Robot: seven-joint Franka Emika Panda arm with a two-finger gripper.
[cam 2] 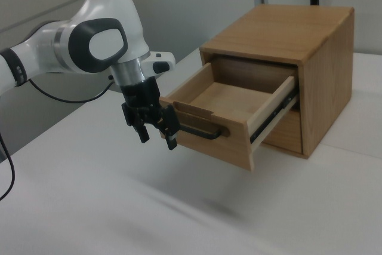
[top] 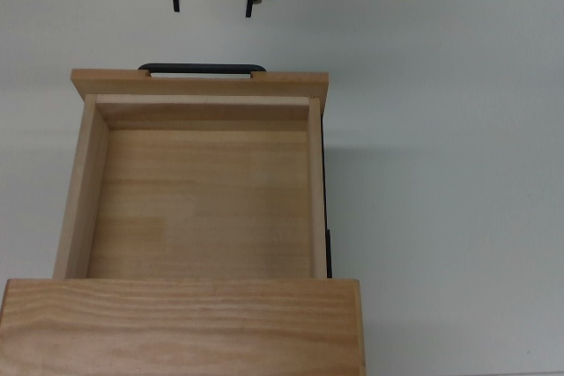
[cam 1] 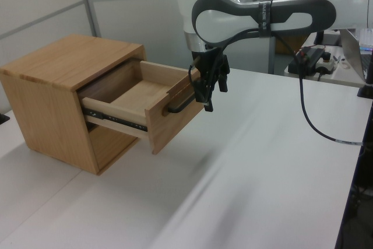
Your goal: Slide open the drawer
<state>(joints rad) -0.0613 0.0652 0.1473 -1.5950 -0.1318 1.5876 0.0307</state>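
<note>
White bench carries the drawer, pulled far out; the gripper hangs wide and empty beyond its handle, apparently released.

White table stands before pale panelled walls.

The light wooden drawer is pulled far out and seen empty. Its black bar handle faces the open gripper, which is held apart from it.
</note>
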